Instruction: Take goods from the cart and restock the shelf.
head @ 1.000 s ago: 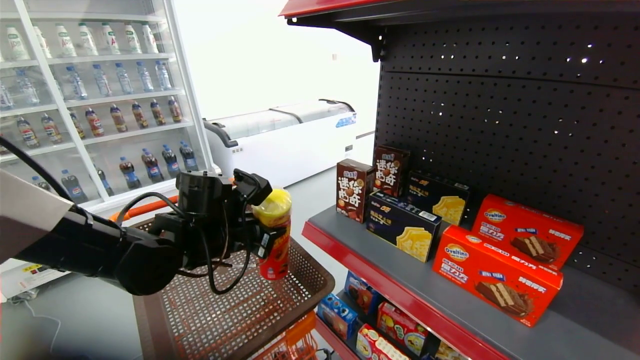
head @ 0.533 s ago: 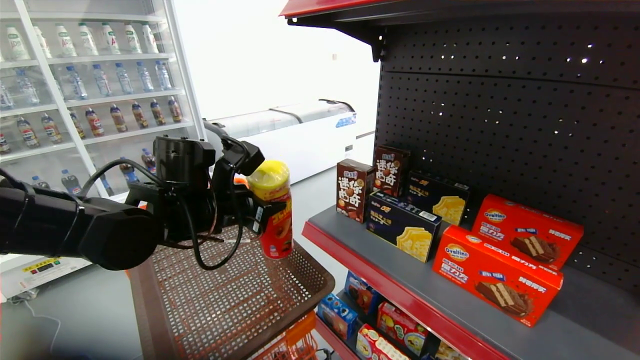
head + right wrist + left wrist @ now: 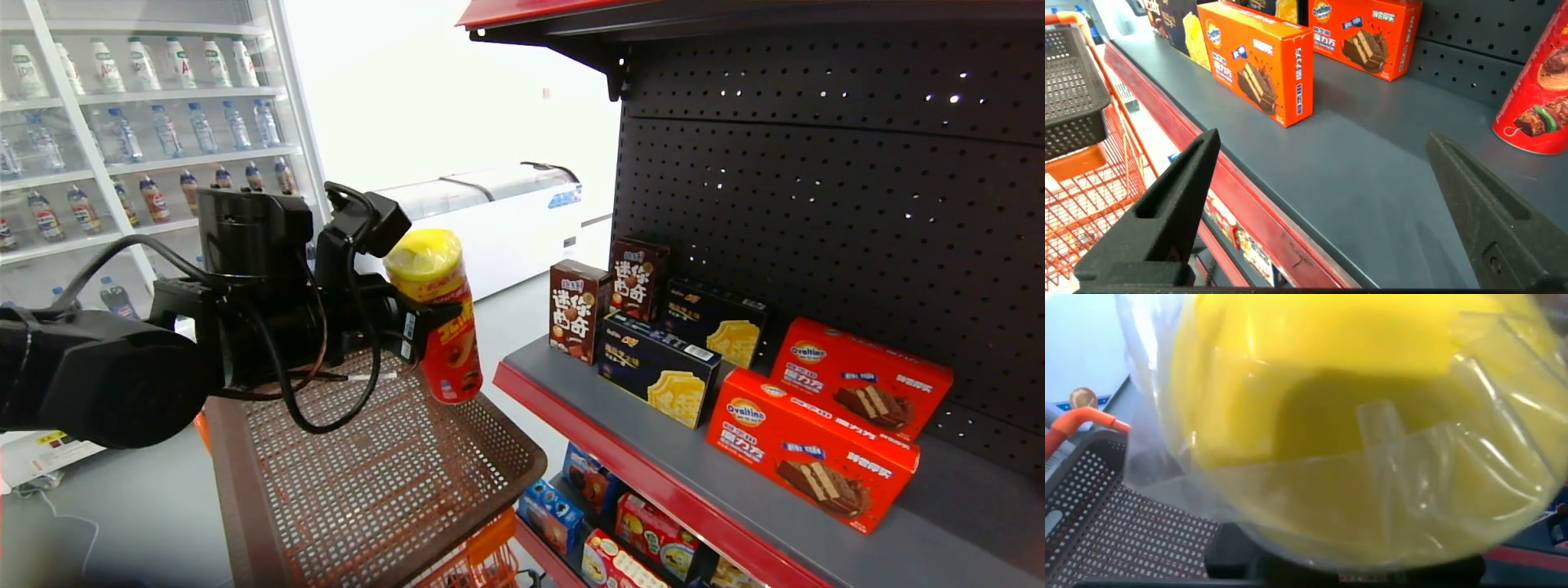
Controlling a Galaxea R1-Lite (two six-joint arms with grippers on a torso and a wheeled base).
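Observation:
My left gripper [image 3: 412, 322] is shut on a red chip can [image 3: 445, 343] with a yellow lid, held upright above the brown cart basket [image 3: 367, 498], to the left of the shelf. In the left wrist view the can's yellow lid [image 3: 1355, 416] sits close to the lens. The grey shelf board [image 3: 637, 441] with a red front edge carries brown, dark blue and orange boxes. My right gripper [image 3: 1331, 220] hangs open over a bare stretch of the shelf board [image 3: 1372, 188], with nothing between its fingers.
Orange boxes [image 3: 1261, 65] stand on the shelf beyond the right gripper, and another red can [image 3: 1539, 98] stands by the pegboard. Brown boxes [image 3: 580, 310] and dark blue boxes [image 3: 657, 367] fill the shelf's left end. A lower shelf [image 3: 620, 531] holds more goods. Drink fridge [image 3: 139, 163] behind.
The left arm has lifted the chip can higher above the cart basket, staying left of the shelf. The boxes on the shelf have not moved.

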